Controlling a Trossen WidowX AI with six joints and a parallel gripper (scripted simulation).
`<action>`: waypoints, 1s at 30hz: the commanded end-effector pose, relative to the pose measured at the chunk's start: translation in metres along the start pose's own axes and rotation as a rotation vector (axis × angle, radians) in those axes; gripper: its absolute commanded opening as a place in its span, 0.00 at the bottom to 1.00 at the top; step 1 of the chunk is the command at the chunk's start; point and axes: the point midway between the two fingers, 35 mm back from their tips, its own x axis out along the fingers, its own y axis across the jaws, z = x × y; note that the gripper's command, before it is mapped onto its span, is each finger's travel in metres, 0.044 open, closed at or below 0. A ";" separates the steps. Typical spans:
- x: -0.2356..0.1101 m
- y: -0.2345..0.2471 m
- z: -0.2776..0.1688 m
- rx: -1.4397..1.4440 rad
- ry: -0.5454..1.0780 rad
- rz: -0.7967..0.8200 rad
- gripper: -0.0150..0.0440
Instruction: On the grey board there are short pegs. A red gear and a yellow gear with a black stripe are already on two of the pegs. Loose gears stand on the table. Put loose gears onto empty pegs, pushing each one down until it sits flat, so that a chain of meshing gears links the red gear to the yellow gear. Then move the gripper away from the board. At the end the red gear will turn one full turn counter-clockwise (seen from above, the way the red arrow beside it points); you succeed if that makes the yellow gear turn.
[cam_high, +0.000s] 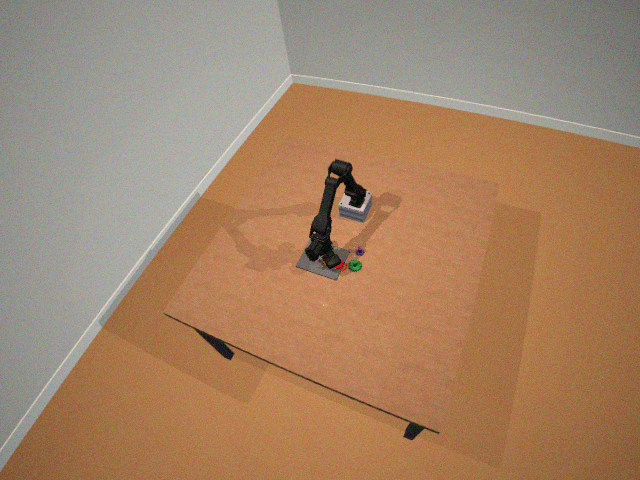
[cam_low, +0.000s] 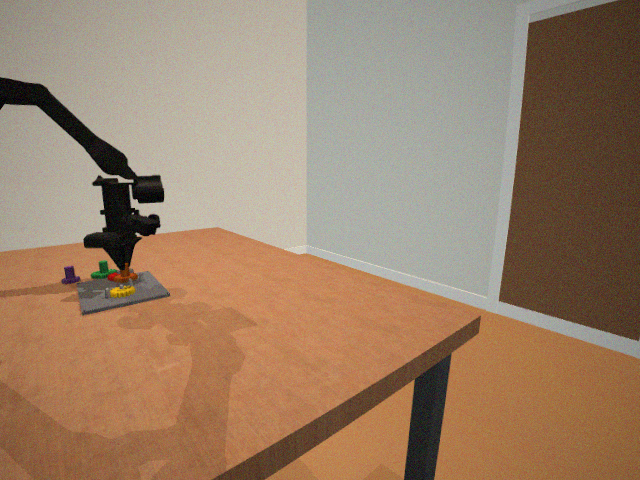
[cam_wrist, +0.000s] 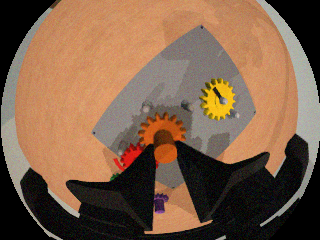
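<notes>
My gripper (cam_low: 124, 266) (cam_wrist: 164, 146) is shut on the handle of the orange gear (cam_low: 125, 278) (cam_wrist: 162, 123). The gear is low over the grey board (cam_high: 310, 267) (cam_low: 155, 289) (cam_wrist: 190, 45), beside the red gear (cam_high: 339, 265) (cam_low: 112, 276) (cam_wrist: 132, 157); whether it touches a peg or sits flat is hidden. The yellow gear (cam_low: 122, 292) (cam_wrist: 213, 106) with its black stripe is on a peg. Bare pegs show in the wrist view: one peg (cam_wrist: 147, 103), another peg (cam_wrist: 187, 105), and a peg (cam_wrist: 235, 114) beside the yellow gear.
The loose green gear (cam_high: 355, 265) (cam_low: 103, 273) stands on the table just past the red gear. The loose purple gear (cam_high: 360, 251) (cam_low: 69, 275) (cam_wrist: 160, 204) stands off the board, nearer the arm's base (cam_high: 354, 212).
</notes>
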 end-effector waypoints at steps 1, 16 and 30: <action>0.001 0.001 0.001 0.020 -0.001 0.004 0.25; 0.005 0.001 -0.001 -0.276 -0.001 0.004 0.25; 0.002 0.001 0.000 -0.231 -0.001 0.004 0.49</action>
